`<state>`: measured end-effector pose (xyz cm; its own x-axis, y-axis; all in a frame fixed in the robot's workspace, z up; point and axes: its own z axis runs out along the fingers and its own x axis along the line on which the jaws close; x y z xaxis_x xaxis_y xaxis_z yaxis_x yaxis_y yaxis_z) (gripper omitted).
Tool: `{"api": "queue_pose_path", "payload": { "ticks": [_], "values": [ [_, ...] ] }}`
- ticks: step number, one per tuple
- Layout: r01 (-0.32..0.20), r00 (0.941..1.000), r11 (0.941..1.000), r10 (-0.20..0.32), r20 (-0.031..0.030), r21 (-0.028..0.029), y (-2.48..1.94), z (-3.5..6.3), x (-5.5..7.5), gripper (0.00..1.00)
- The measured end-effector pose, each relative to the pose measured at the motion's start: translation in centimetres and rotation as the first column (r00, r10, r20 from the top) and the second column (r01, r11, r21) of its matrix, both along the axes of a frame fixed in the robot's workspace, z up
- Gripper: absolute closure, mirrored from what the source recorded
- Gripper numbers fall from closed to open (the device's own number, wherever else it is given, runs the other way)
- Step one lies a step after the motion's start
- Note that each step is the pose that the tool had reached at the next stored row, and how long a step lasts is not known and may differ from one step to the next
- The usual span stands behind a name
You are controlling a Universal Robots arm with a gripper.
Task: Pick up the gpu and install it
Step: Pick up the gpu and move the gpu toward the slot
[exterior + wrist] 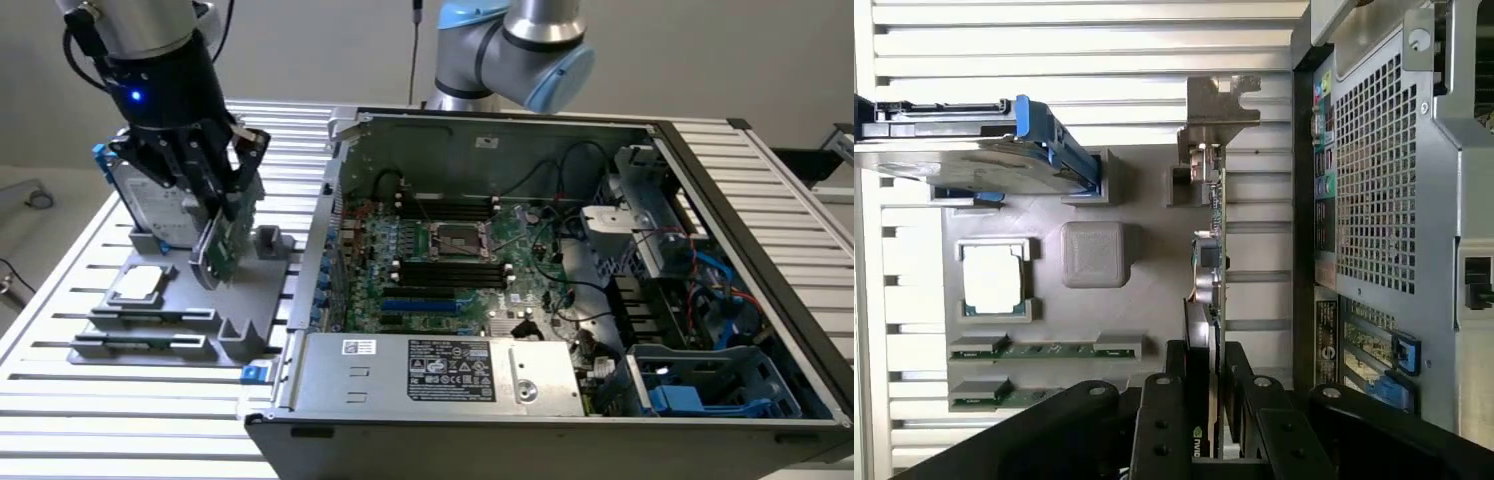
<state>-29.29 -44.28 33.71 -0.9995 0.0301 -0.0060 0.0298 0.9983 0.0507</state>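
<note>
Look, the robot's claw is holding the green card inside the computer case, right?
Not quite. The gripper holds the gpu outside the computer case, at the gray holder beside it, as the exterior view shows.

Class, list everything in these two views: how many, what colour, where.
table: 1, silver slats, under everything
computer case: 1, grey, open, exterior view's right
motherboard: 1, green, inside the computer case
power supply: 1, silver, inside the computer case
holder: 1, grey, on the table beside the computer case
gpu: 1, green board, upright at the holder, gripped
hard drive: 1, silver with blue rails, on edge in the holder
chip: 1, silver, flat in the holder
memory sticks: 2, green, in the holder
arm: 1, grey with blue caps, behind the computer case
tool: 1, black, shut on the gpu
</note>
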Motion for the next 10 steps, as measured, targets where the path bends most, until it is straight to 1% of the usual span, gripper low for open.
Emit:
{"api": "queue_pose_path", "payload": {
  "ticks": [6,10],
  "values": [
    [0.000,1.0000,1.0000,0.000,-0.0001,0.0000,-0.01,2.73,0.1,0.74],
    [0.000,1.0000,1.0000,0.000,-0.0003,0.0000,0.00,4.54,0.9,0.74]
  ]
}}
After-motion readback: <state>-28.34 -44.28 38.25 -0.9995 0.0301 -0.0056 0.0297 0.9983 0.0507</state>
